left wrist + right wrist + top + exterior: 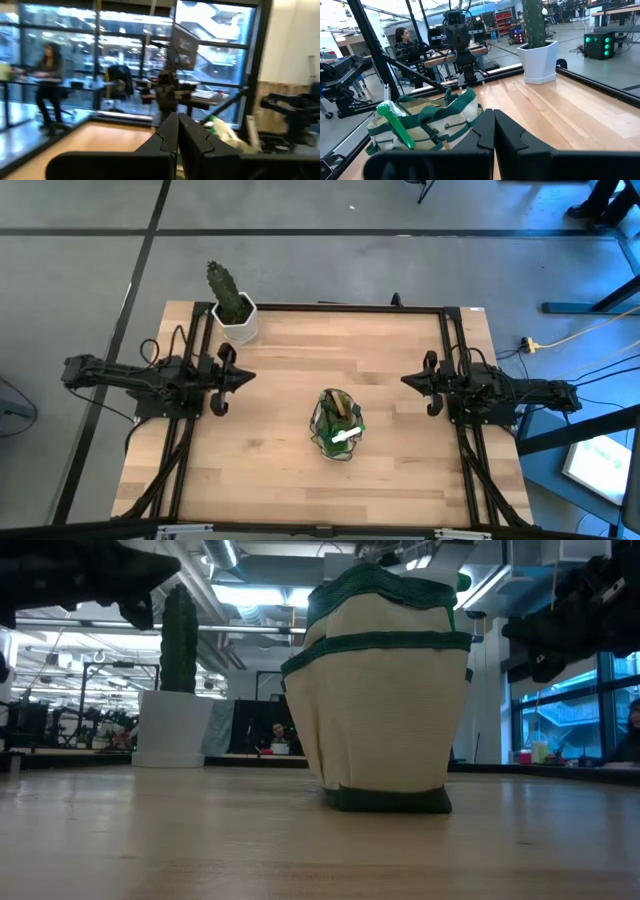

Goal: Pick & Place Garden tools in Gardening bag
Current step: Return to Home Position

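My left gripper (243, 378) sits at the left of the frame, fingers pressed together and holding nothing. My right gripper (408, 381) mirrors it at the right, likewise closed and empty. Between them, at lower centre, the gardening bag (338, 420) stands upright with garden tools (345, 437) inside. The cactus (228, 292) stands at upper left.

Gardening bag (380, 720) stands upright near the middle of the wooden table (280, 470).
Pale khaki fabric with dark green trim and loop handles, its mouth open. A green-handled tool (400, 130) leans out of the top; the other contents are unclear.
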Motion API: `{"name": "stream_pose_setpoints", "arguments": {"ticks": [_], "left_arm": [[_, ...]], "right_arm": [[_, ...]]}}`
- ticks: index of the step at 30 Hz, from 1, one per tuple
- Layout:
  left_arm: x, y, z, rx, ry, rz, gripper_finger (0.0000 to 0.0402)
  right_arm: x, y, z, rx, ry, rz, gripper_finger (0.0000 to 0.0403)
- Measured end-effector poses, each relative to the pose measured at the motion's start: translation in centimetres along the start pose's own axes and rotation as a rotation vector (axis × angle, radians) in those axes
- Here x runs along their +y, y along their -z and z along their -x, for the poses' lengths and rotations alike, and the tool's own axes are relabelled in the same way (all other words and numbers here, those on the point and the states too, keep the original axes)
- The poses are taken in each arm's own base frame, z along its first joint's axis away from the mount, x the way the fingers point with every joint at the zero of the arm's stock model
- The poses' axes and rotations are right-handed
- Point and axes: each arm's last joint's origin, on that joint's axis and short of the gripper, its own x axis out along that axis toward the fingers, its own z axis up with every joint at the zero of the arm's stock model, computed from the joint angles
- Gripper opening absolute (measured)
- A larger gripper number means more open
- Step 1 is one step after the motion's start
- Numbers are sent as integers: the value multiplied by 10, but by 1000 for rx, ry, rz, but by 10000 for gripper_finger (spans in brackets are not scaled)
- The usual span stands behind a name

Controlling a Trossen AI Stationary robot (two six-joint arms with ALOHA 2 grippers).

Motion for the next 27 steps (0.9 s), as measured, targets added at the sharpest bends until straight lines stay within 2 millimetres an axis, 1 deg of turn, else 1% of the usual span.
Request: {"name": "stream_pose_setpoints", "arguments": {"ticks": [4,11,14,17,23,27], "left_arm": [[2,1,8,29,-44,-22,2],[5,8,21,106,-51,-21,2],[5,13,26,158,-21,-47,2],[5,18,28,220,-9,-53,2],[6,22,29,255,-31,-105,2],[7,28,31,333,-28,-135,2]], "right_arm": [[0,0,0,0,0,0,3],[0,0,0,0,0,0,3],[0,0,0,0,0,0,3],[0,0,0,0,0,0,3],[0,0,0,0,2,0,3],[0,0,0,0,2,0,3]]}}
